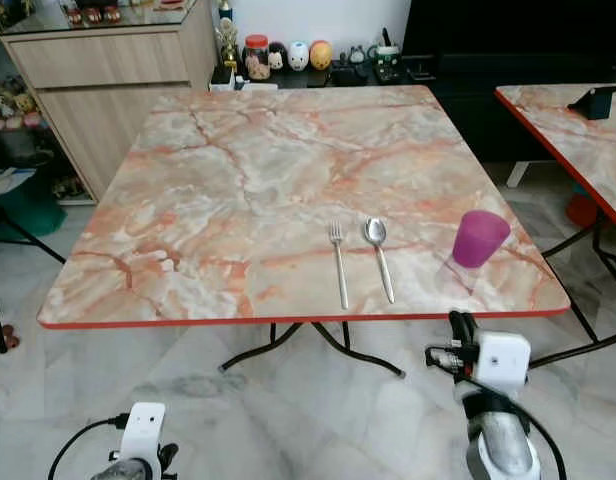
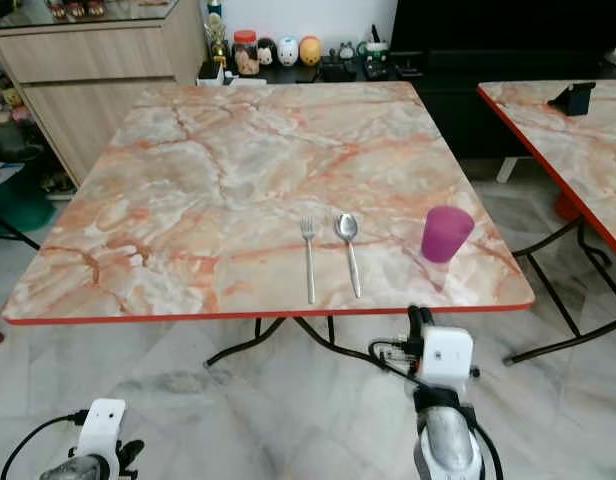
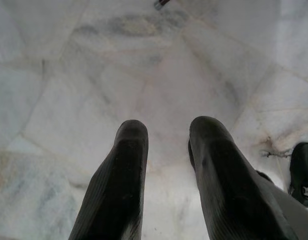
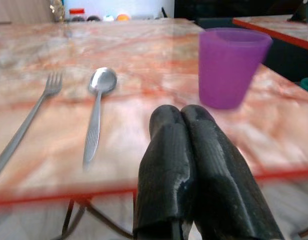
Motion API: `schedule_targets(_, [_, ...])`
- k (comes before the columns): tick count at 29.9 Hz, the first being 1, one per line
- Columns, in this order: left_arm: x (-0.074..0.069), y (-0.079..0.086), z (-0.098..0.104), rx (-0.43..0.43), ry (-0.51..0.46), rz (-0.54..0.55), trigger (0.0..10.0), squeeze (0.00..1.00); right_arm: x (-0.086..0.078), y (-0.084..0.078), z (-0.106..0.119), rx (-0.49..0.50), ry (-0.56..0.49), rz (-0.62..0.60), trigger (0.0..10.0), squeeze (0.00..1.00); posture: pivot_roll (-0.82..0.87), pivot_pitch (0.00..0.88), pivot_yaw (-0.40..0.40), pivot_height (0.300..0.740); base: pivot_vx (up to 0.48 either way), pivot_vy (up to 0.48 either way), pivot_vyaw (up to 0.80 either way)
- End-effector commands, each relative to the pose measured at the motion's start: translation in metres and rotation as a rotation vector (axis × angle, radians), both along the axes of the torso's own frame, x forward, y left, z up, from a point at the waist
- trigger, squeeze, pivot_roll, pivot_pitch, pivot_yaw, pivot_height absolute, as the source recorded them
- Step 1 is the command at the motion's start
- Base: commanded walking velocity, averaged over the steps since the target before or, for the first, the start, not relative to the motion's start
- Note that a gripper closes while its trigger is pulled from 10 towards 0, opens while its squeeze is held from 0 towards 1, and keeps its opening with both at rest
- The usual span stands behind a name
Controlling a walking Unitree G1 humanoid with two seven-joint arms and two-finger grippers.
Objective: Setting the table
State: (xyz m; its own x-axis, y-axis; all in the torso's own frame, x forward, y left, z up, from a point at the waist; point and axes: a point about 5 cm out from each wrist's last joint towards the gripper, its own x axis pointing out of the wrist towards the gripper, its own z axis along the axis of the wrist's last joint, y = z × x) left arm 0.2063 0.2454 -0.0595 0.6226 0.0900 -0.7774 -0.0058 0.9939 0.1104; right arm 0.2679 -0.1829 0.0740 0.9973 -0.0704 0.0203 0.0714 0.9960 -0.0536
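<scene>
A marble-patterned table [image 1: 248, 180] with a red edge stands before me. Near its front edge lie a metal fork [image 1: 338, 262] and a metal spoon [image 1: 379, 254], side by side, handles toward me. A purple cup [image 1: 479, 238] stands upright to the right of the spoon. My right gripper [image 4: 181, 116] is shut with nothing in it, held just above table height and in front of the table's edge, pointing at the cup [image 4: 228, 65]. My left gripper [image 3: 166, 132] hangs low over the floor, open and empty.
A second marble table [image 1: 573, 140] stands to the right with a black object [image 1: 594, 101] on it. A wooden cabinet [image 1: 98, 80] is at the back left. Jars and figurines [image 1: 288, 55] line a low shelf behind the table. The table's black legs [image 1: 318, 345] spread over the marble floor.
</scene>
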Motion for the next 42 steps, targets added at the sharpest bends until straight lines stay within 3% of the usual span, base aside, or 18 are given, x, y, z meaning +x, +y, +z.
schedule_targets(1, [-0.001, 0.0, -0.001, -0.008, -0.005, 0.021, 10.0, 0.0, 0.009, 0.003, 0.003, 0.016, 0.016, 0.017, 10.0, 0.0, -0.1, 0.0, 0.037, 0.736, 0.0, 0.0, 0.0])
schedule_targets(2, [-0.001, 0.0, -0.001, -0.007, -0.006, 0.022, 10.0, 0.0, 0.016, 0.005, 0.008, 0.022, 0.006, 0.026, 10.0, 1.0, -0.09, 0.0, 0.037, 0.736, 0.0, 0.0, 0.0])
schedule_targets(4, [-0.001, 0.0, -0.001, -0.006, -0.006, 0.025, 10.0, 0.0, 0.03, 0.012, 0.019, 0.054, -0.023, 0.052, 10.0, 1.0, -0.09, 0.0, 0.033, 0.736, 0.0, 0.0, 0.0])
schedule_targets(11, [-0.001, 0.002, 0.0, 0.002, -0.01, 0.03, 10.0, 0.0, 0.05, 0.017, 0.031, 0.099, -0.054, 0.039, 10.0, 1.0, -0.08, 0.0, 0.039, 0.736, 0.0, 0.0, 0.0])
schedule_targets(17, [-0.002, 0.002, -0.001, 0.002, -0.009, 0.033, 10.0, 0.0, 0.054, 0.019, 0.03, 0.136, -0.043, 0.031, 10.0, 1.0, -0.08, 0.0, 0.041, 0.736, 0.0, 0.0, 0.0])
schedule_targets(29, [-0.004, 0.002, -0.002, -0.008, -0.009, 0.039, 10.0, 0.0, 0.054, 0.02, 0.025, 0.119, -0.011, 0.044, 10.0, 0.98, -0.09, 0.0, 0.037, 0.736, 0.0, 0.0, 0.0])
schedule_targets(30, [-0.004, 0.002, -0.002, -0.009, -0.008, 0.039, 10.0, 0.0, 0.055, 0.021, 0.025, 0.115, -0.009, 0.047, 10.0, 0.0, -0.09, 0.0, 0.037, 0.736, 0.0, 0.0, 0.0])
schedule_targets(38, [-0.006, 0.001, -0.003, -0.02, 0.007, 0.055, 10.0, 0.0, 0.054, 0.02, 0.025, 0.104, -0.002, 0.043, 10.0, 0.0, -0.09, 0.0, 0.031, 0.736, 0.0, 0.0, 0.0])
schedule_targets(42, [-0.009, 0.002, -0.005, -0.032, 0.022, 0.094, 10.0, 0.0, 0.045, 0.019, 0.025, 0.07, -0.009, 0.053, 10.0, 0.0, -0.09, 0.0, 0.02, 0.736, 0.0, 0.0, 0.0])
